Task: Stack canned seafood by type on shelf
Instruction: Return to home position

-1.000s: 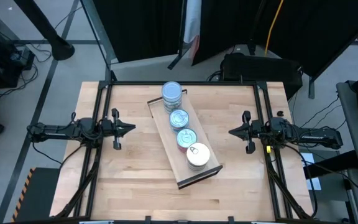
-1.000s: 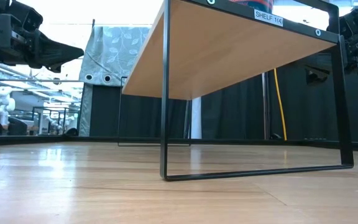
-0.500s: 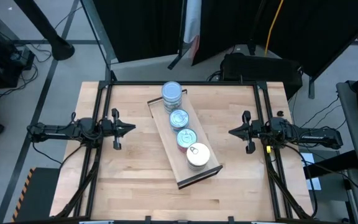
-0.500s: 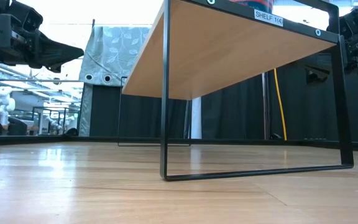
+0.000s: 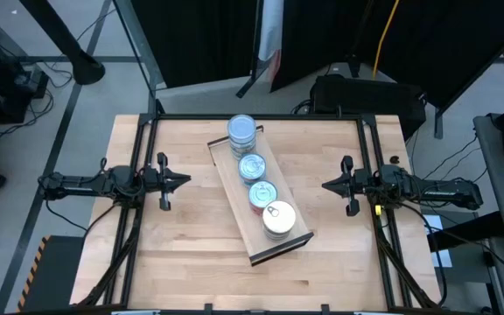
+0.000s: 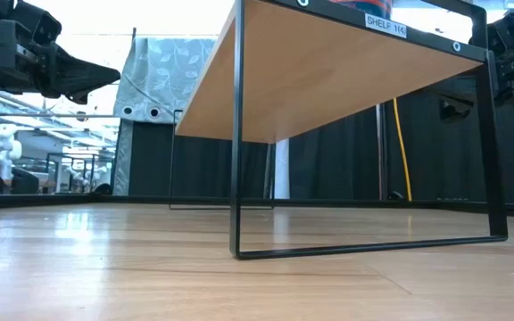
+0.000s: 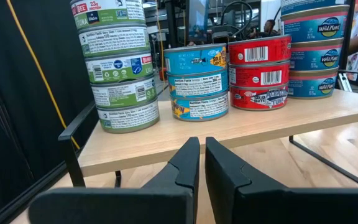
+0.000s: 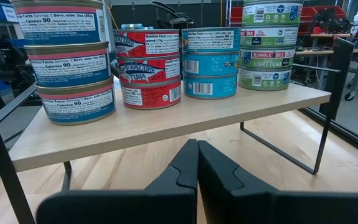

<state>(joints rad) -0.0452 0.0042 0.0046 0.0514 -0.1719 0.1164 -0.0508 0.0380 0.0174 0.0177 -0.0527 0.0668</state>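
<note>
The shelf point(image 5: 270, 248) is a light-wood board on thin dark legs, standing slantwise in the middle of the table; its underside point(image 6: 328, 80) fills the low view. Four stacks of tins stand in a row on it: green-white point(image 7: 120, 62) at the far end point(image 5: 241, 131), then teal point(image 7: 196, 81), red point(image 7: 260, 71) and blue point(image 8: 67, 62) at the near end point(image 5: 278, 217). My left gripper point(image 5: 185, 182) hovers left of the shelf, shut and holding nothing point(image 7: 202, 152). My right gripper point(image 5: 326, 185) hovers right of it, also shut and holding nothing point(image 8: 197, 152).
A dark metal frame point(image 5: 261, 117) runs along the table's edges. Bare wooden tabletop point(image 5: 191, 245) lies between each gripper and the shelf, and along the near side. Beyond the table are black curtains, cables and workshop equipment.
</note>
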